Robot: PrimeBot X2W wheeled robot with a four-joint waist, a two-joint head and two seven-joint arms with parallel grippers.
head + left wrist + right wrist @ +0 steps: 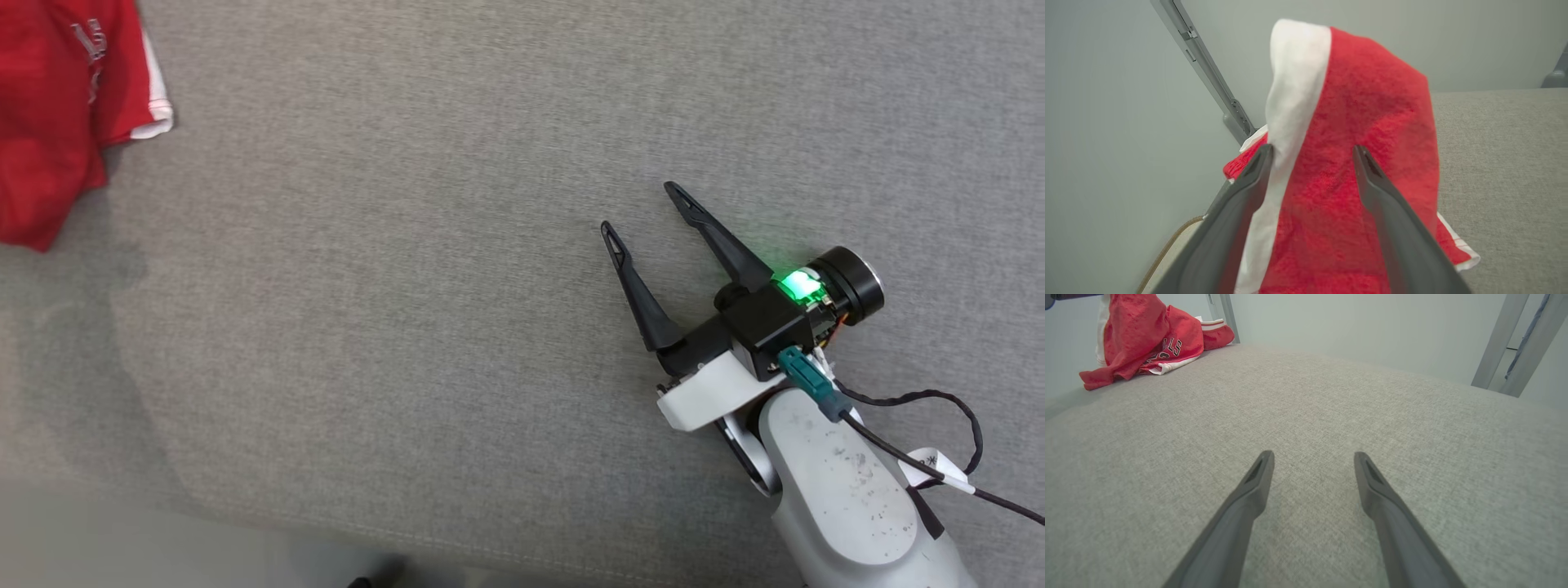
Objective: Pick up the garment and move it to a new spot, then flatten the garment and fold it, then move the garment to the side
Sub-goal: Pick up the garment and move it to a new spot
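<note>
Grey woven fabric covers the flat surface (424, 269) that carries the work.

Head view:
- The red garment (49, 114) lies bunched on the surface at the upper left corner of the view. It has a white sleeve hem (159, 110) and pale lettering.
- The right hand (639, 208) is over bare fabric, well apart from the garment. Its two dark fingers are spread wide and hold nothing.
- A green light (798, 286) glows on the wrist. A black cable (939, 400) runs along the pale forearm (841, 482).

Left wrist view:
- The left hand (1312, 149) has its fingers spread wide.
- The garment (1363, 102) stands in a raised fold between and beyond the fingertips, and more of its cloth lies below. A white band (1294, 81) runs down the fold, just beside the left-side finger.
- Whether the cloth is caught on a finger cannot be determined.
- The garment sits at the edge of the surface. A grey metal rail (1208, 69) rises behind that edge against a pale wall.

Right wrist view:
- The right hand (1310, 455) is wide open, low over bare fabric.
- The garment (1143, 339) is heaped at the far left corner of the surface, and part of it is drawn upward to the top of the view.
- Dark lettering (1167, 349) shows on a fold.
- Grey metal posts (1498, 343) stand beyond the far right edge
</note>
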